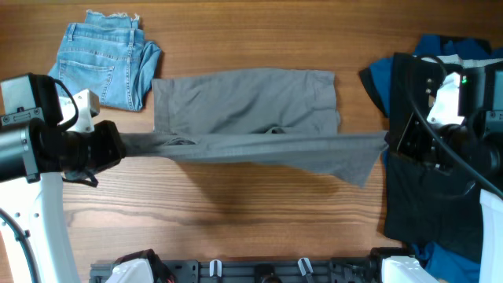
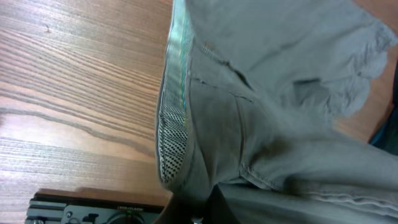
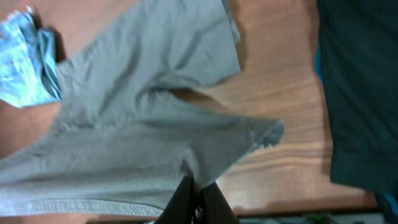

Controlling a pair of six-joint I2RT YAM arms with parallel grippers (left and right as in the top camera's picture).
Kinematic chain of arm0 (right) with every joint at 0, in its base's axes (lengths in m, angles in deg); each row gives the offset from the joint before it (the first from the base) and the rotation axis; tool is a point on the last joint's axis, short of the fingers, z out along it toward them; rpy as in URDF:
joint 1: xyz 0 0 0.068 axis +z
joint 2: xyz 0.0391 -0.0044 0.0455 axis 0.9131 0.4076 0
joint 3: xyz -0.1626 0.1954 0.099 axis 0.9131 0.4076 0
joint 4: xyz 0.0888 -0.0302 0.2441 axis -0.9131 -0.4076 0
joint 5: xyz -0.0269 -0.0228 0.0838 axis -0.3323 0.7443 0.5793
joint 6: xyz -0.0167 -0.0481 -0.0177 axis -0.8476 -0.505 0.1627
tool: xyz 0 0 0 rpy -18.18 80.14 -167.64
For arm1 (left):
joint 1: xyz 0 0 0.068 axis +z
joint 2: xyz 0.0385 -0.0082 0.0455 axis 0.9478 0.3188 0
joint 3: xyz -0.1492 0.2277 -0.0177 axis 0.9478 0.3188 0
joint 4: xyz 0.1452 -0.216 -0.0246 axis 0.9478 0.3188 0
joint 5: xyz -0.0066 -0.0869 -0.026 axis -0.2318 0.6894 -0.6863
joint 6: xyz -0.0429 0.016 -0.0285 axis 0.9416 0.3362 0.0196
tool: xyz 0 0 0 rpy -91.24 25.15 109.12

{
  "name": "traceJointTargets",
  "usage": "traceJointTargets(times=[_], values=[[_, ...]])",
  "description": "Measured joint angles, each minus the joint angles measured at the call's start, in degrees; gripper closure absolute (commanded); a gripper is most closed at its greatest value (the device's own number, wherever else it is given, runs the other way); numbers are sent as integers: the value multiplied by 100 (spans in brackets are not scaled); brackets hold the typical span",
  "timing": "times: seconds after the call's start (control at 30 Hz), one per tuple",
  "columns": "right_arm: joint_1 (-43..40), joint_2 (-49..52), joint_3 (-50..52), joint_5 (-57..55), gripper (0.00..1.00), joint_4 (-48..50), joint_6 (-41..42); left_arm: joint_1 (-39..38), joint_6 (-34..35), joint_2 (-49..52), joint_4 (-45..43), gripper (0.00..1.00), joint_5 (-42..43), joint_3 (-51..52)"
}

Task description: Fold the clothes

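Observation:
The grey shorts (image 1: 251, 110) lie mid-table, their near edge lifted and stretched taut between both grippers. My left gripper (image 1: 122, 145) is shut on the left end of that edge, by the waistband; its view shows the paler patterned inner waistband (image 2: 173, 134) and the fly seam. My right gripper (image 1: 387, 141) is shut on the right end, at a leg hem; its view shows the grey cloth (image 3: 143, 137) pinched between the black fingertips (image 3: 198, 196). The far half of the shorts rests flat on the table.
Folded light-blue denim shorts (image 1: 106, 63) lie at the far left and show in the right wrist view (image 3: 25, 62). A pile of black and blue garments (image 1: 440, 189) covers the right side under my right arm. The wooden table (image 1: 236, 220) extends to the front rail.

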Motion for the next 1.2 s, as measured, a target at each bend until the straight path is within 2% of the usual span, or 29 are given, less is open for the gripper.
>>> traceJointTargets(times=[0.03,0.07,0.13,0.17,0.2,0.23,0.3,0.37,0.5,0.6,0.7,0.77,0.83,0.9,0.97,1.03,1.13,1.2], values=[[2,0,0,22,96,313,-9,0,-2,0,-109,96,15,0],[2,0,-7,39,96,1023,-87,0,-2,-4,-518,96,162,2],[22,2,0,-15,96,2260,-356,0,4,-11,-1460,96,603,-28],[24,22,-87,-85,96,3005,-487,0,2,-4,-2481,96,1073,-129],[22,66,-321,-192,96,3285,-557,0,11,24,-2736,96,1204,-249],[22,87,-662,-306,96,3294,-610,2,33,70,-3206,96,1585,-713],[9,68,-1648,-461,96,2806,-678,24,13,85,-3209,96,1803,-1799],[-15,-13,-2645,-457,96,2063,-691,68,-70,-105,-2970,96,1611,-2752],[-15,-345,-3917,-442,96,1261,-684,74,-114,-841,-3143,96,828,-3403],[-15,-291,-3954,-415,96,1222,-684,76,-136,-938,-3189,96,643,-3517],[-13,540,-3862,-328,96,1534,-761,70,-155,-83,-3370,96,1147,-3541],[-4,1589,-3816,-315,96,2299,-988,-74,-155,890,-3838,96,1679,-3523],[-7,2483,-3685,-450,96,3053,-1150,-487,-118,1976,-5163,96,1921,-3429],[-79,3042,-3663,-636,96,3624,-1285,-973,-44,2647,-6196,96,1663,-3342],[-302,3040,-3766,-739,96,3698,-1528,-1491,-46,2723,-6363,96,1150,-3351],[-568,2824,-3980,-758,96,3709,-1722,-1707,-146,2503,-6159,96,741,-3447],[-868,2262,-4199,-634,95,3493,-1932,-1814,-256,2076,-5473,96,625,-3589],[-914,2072,-4293,-404,96,2909,-2138,-1808,-354,1941,-4721,95,518,-3683]])
